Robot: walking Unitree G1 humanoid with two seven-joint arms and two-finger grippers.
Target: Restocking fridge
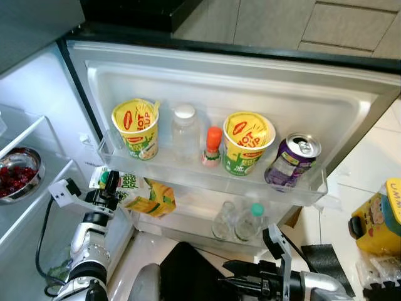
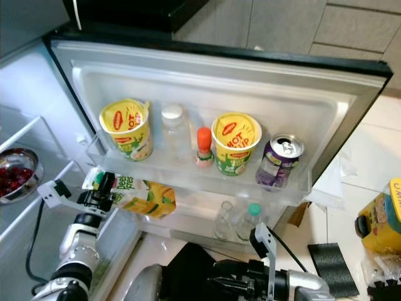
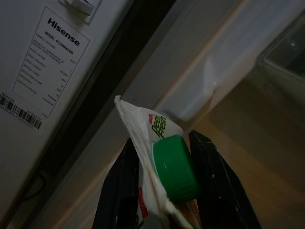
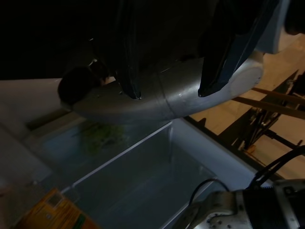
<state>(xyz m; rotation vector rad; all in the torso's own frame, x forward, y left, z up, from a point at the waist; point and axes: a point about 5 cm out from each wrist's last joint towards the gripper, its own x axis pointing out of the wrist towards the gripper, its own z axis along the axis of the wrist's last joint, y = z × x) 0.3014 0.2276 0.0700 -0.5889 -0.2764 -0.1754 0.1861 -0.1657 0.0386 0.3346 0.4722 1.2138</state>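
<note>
Left end effector grasping the juice carton at its green cap, carton lying long-axis sideways at the left end of the lower door shelf. Right end effector released, idle, low, farther off.

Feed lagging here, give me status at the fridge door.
Left gripper shut on Peel Fresh juice carton, at lower door shelf. Right gripper open, idle. Two bottles already there.

Pale glossy floor tiles lie to the right of the open fridge, grey cabinet fronts stand behind, and a black mat lies on the floor.
</note>
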